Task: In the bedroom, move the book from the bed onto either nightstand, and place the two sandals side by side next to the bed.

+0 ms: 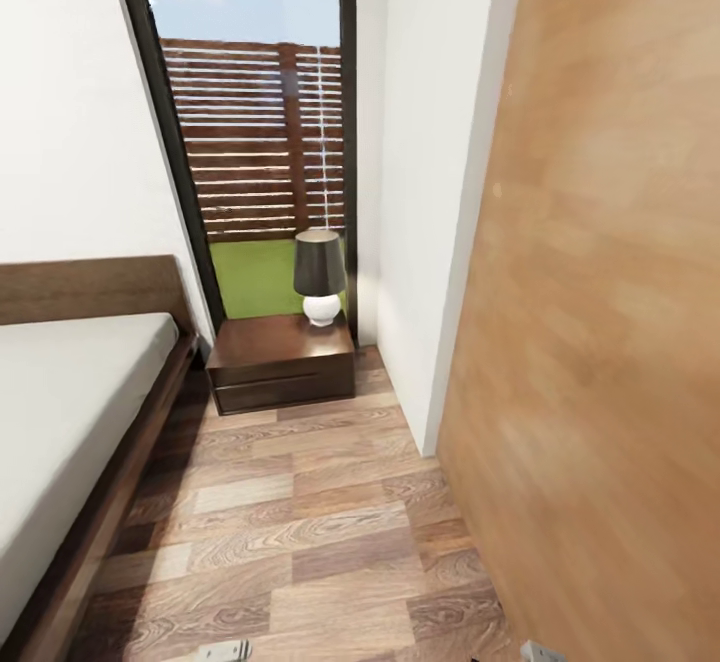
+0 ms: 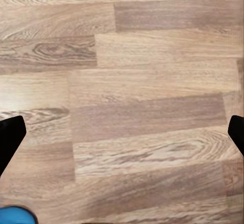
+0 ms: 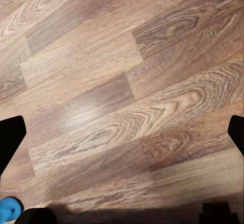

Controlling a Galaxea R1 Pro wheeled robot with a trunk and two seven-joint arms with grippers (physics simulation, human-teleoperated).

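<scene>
A wood-plank floor (image 1: 300, 532) was seen running between the bed (image 1: 70, 412) at the left and a large light-brown wooden panel (image 1: 610, 322) at the right, with white walls and a tall dark-framed window (image 1: 255, 132) giving onto a slatted fence and grass. The bed's pale mattress was bare in the part shown, and no book could be made out on it. The nightstand (image 1: 282, 362) was set in the corner just beside the headboard, under the window; a lamp (image 1: 320, 277) with a dark shade and white base was carried on its top, its drawer shut. The left gripper (image 2: 122, 135) and the right gripper (image 3: 122, 137) were held over bare floor, fingers spread wide with nothing between them. A small bright blue patch (image 2: 15, 216), too cropped to be identified, was noted at a frame edge in each wrist view.
</scene>
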